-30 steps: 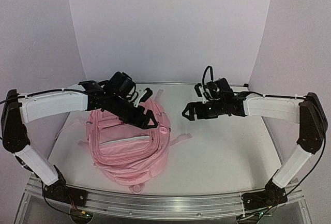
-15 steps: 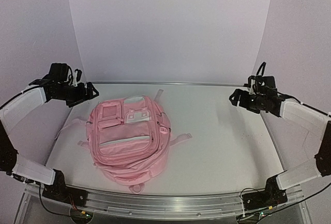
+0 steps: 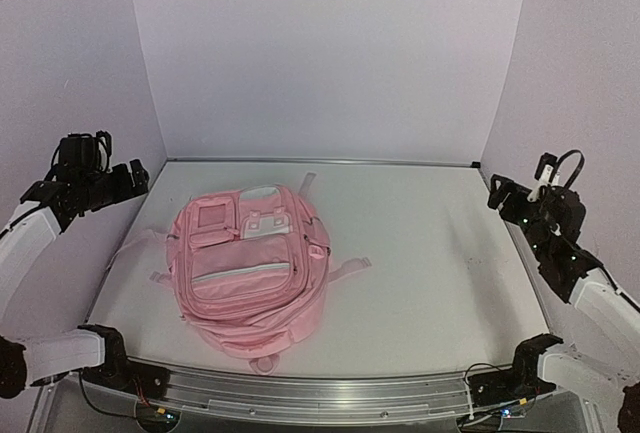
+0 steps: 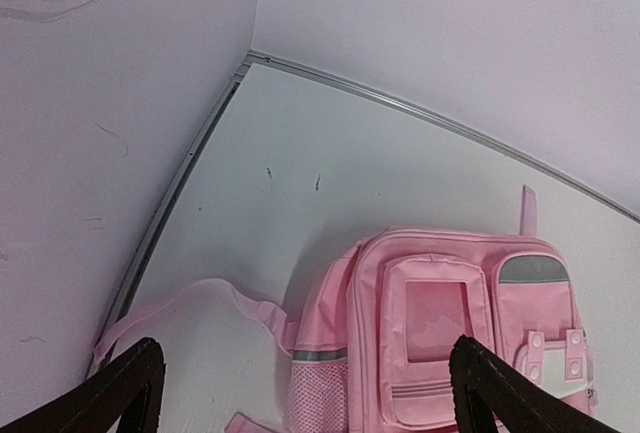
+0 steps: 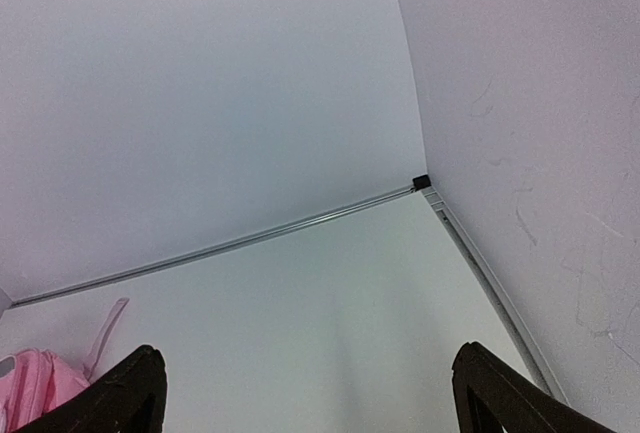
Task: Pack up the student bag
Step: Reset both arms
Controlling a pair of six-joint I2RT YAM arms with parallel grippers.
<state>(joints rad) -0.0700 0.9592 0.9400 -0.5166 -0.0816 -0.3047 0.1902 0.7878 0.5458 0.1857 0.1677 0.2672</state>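
The student bag (image 3: 248,268), soft pink fabric, lies released; we retract left end effector (image 3: 128,178) and right end effector (image 3: 503,201), both spread, empty: packing seemingly done.

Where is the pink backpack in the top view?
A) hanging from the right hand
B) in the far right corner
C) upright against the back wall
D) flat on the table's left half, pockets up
D: the student bag lies flat on the table, left of centre, pockets facing up.
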